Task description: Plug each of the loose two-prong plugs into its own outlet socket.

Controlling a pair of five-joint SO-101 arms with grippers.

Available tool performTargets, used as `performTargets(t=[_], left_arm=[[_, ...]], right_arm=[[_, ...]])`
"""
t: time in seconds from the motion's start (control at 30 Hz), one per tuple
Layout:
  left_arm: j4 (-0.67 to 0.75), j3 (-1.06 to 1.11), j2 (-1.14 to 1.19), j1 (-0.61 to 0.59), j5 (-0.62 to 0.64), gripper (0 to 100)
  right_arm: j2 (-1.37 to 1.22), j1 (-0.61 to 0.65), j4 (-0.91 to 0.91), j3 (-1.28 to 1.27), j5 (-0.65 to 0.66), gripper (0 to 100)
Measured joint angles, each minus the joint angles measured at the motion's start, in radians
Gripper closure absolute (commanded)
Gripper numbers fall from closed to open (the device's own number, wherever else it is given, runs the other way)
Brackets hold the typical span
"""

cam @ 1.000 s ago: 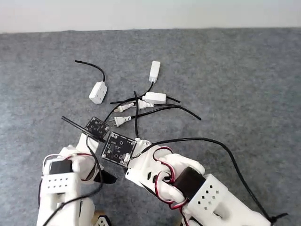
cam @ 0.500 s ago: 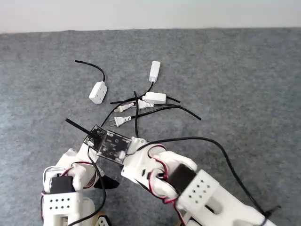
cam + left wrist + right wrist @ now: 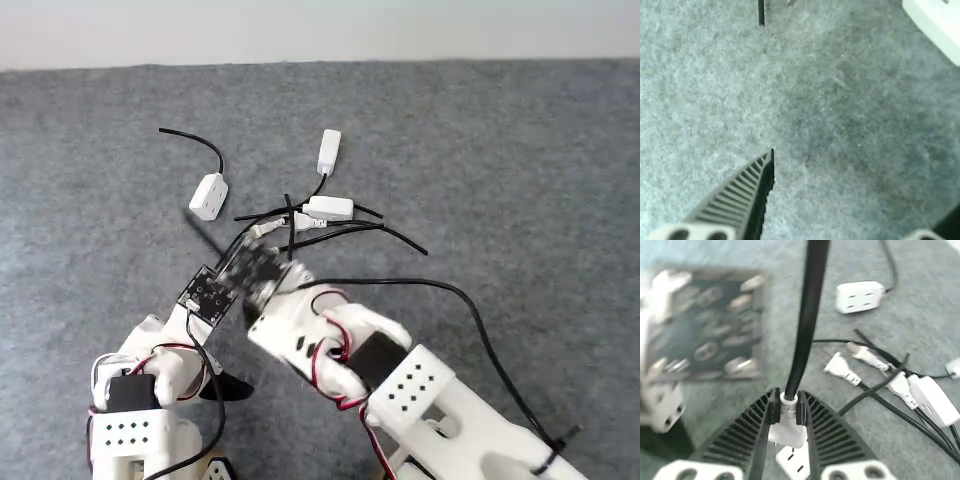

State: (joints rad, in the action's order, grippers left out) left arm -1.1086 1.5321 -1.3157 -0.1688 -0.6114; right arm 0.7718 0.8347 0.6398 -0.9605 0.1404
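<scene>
In the right wrist view my right gripper (image 3: pixel 787 397) is shut on a white plug with a thick black cord (image 3: pixel 807 315); a face with two slots shows below the fingers. Ahead lie loose white two-prong plugs (image 3: pixel 842 367) (image 3: pixel 865 355) (image 3: pixel 902 385), a white outlet (image 3: pixel 860 296) and a longer outlet block (image 3: pixel 935 400). From above, the right arm (image 3: pixel 330 340) reaches over the cable tangle beside one plug (image 3: pixel 262 228). My left gripper (image 3: pixel 860 190) stands open over bare carpet, one ribbed finger (image 3: pixel 747 197) showing.
Grey carpet covers the table. White outlets lie at the left (image 3: pixel 208 195), far middle (image 3: pixel 328 150) and middle (image 3: pixel 330 208), with black cords crossing between them. The left arm (image 3: pixel 165 360) sits close beside the right arm. Open carpet lies to the right.
The right arm has pushed forward over the tangle, now covering the nearer plug. The left arm drew back a little at first, then held still.
</scene>
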Motion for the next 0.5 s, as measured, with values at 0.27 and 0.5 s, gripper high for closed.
performTargets(t=[0.27, 0.5], left_arm=[[0.005, 0.000, -0.003, 0.000, 0.031, 48], [0.235, 0.068, -0.003, -0.048, 0.308, 48]], right_arm=[[0.000, -0.133, -0.021, -0.002, -0.216, 99.1], [-0.003, -0.140, -0.192, -0.133, -0.285, 99.1]])
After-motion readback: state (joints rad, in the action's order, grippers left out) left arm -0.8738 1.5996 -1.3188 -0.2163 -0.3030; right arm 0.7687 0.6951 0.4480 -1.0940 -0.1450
